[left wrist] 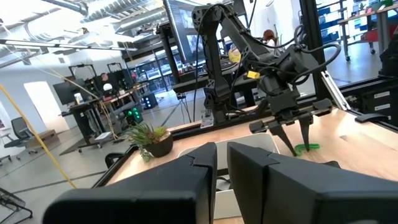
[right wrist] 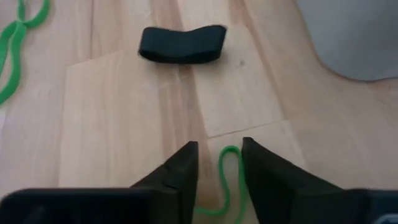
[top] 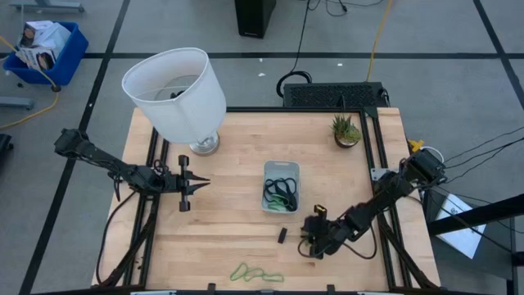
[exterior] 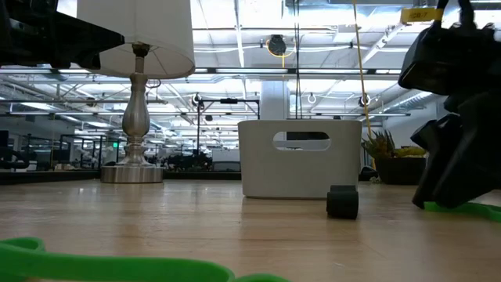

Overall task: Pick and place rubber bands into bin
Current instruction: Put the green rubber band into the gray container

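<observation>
The grey-white bin (top: 281,170) stands mid-table and holds black bands (top: 279,190) and one green band (top: 286,201). My right gripper (top: 311,244) is near the table's near right, pointing down, open. Its two fingers stand on either side of a green rubber band (right wrist: 229,180) that lies flat on the wood; this band also shows in the left wrist view (left wrist: 306,148). More green bands (top: 255,274) lie by the near edge. My left gripper (top: 201,182) hovers at the table's left, slightly open and empty, pointing toward the bin.
A small black rubber band lies between the bin and the near edge, close to my right gripper. A lamp with a white shade (top: 176,90) stands at the far left, and a potted plant (top: 346,129) at the far right. A blue crate (top: 45,49) sits on the floor.
</observation>
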